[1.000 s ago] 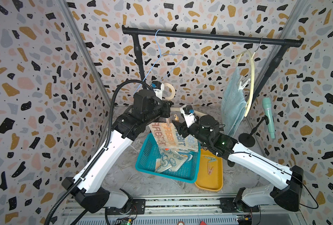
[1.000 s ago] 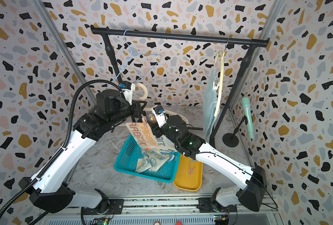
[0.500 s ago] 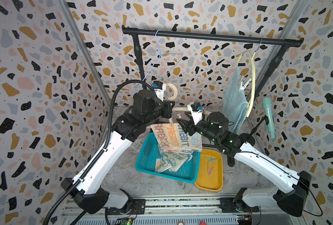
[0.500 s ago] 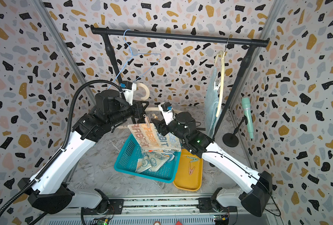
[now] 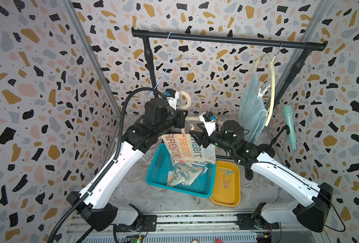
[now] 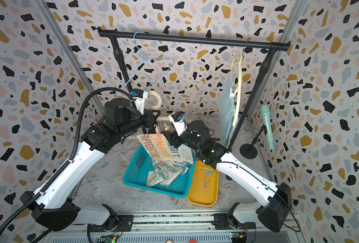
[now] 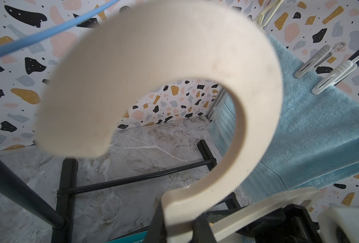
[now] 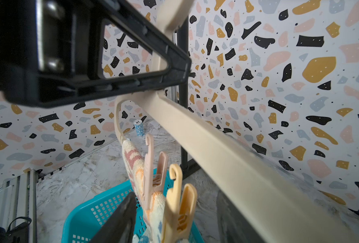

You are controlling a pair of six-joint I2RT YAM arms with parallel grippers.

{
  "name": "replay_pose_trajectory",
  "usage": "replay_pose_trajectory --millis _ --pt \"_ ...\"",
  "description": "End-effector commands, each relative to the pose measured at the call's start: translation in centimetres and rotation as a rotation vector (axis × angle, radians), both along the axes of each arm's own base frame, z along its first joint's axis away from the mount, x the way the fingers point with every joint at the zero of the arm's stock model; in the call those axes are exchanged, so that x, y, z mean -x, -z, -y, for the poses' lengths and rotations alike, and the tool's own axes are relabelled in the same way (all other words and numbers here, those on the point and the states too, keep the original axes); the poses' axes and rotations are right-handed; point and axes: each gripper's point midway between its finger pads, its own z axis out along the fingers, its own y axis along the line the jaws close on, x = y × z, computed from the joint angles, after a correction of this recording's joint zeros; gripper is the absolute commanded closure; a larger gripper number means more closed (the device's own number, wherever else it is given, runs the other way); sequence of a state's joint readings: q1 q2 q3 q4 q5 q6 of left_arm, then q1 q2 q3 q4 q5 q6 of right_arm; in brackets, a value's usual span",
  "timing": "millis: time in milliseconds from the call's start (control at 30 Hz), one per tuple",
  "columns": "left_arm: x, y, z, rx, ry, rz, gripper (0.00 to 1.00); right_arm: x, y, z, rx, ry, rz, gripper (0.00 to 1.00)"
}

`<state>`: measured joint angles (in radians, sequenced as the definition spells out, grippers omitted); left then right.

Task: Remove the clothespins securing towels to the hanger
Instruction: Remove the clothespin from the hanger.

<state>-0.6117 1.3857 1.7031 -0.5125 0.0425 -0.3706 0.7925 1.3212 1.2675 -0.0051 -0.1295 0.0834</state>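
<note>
Tray (image 5: pixel 227 197) sits just right of basket (image 5: pixel 157 166); 2 clothespins (image 5: pixel 226 183) inside.

Orange-and-blue striped towel (image 5: pixel 192 148), pink clothespin (image 5: pixel 183 133), teal basket (image 5: pixel 178 189), yellow tray (image 5: pixel 225 198)

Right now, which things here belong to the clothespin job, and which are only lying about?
Job: cream hanger, RABBIT towel, pink clothespin, orange clothespin, light-blue towel, white clothespins, yellow tray, teal basket.

Lying about: microphone, empty blue wire hanger, chip stack.

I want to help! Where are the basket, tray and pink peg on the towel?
basket (image 5: pixel 159 162): top view, mesh wall
tray (image 5: pixel 225 195): top view, bare floor
pink peg (image 6: pixel 158 132): top view, its middle
</note>
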Motion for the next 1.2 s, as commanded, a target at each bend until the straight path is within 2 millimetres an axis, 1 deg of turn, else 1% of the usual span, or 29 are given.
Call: replay_pose_trajectory --millis 0,133,233,467,633,733,833,1000,1167 --pt "1.0 -4.3 -0.1 0.106 0.028 0.113 1.0 0.2 -0.7 -0.3 0.006 -0.03 -0.007 0.4" --pt "1.0 -4.5 0.0 0.122 0.027 0.118 1.0 0.3 -0.3 -0.7 0.016 -0.049 -0.019 0.44" --pt "1.0 -4.8 0.0 0.137 0.029 0.124 1.0 0.5 -0.3 -0.9 0.019 -0.065 -0.022 0.45" --pt "1.0 -5.2 -0.1 0.157 0.023 0.14 1.0 0.4 0.8 -1.3 0.058 -0.067 -0.046 0.46" --pt "1.1 -5.5 -0.2 0.174 0.021 0.153 1.0 0.5 1.6 -1.3 0.08 -0.071 -0.065 0.51" --pt "1.0 -5.4 -0.2 0.178 0.016 0.155 1.0 0.8 1.6 -1.4 0.082 -0.083 -0.072 0.55" --pt "0.9 -5.4 -0.2 0.184 0.011 0.157 1.0 1.0 1.7 -1.5 0.084 -0.094 -0.075 0.56" --pt "0.7 -5.2 -0.6 0.19 -0.015 0.158 1.0 1.3 1.8 -1.6 0.086 -0.105 -0.081 0.6" --pt "0.4 -5.0 -0.9 0.206 -0.042 0.16 1.0 1.6 1.8 -1.8 0.081 -0.124 -0.086 0.61"
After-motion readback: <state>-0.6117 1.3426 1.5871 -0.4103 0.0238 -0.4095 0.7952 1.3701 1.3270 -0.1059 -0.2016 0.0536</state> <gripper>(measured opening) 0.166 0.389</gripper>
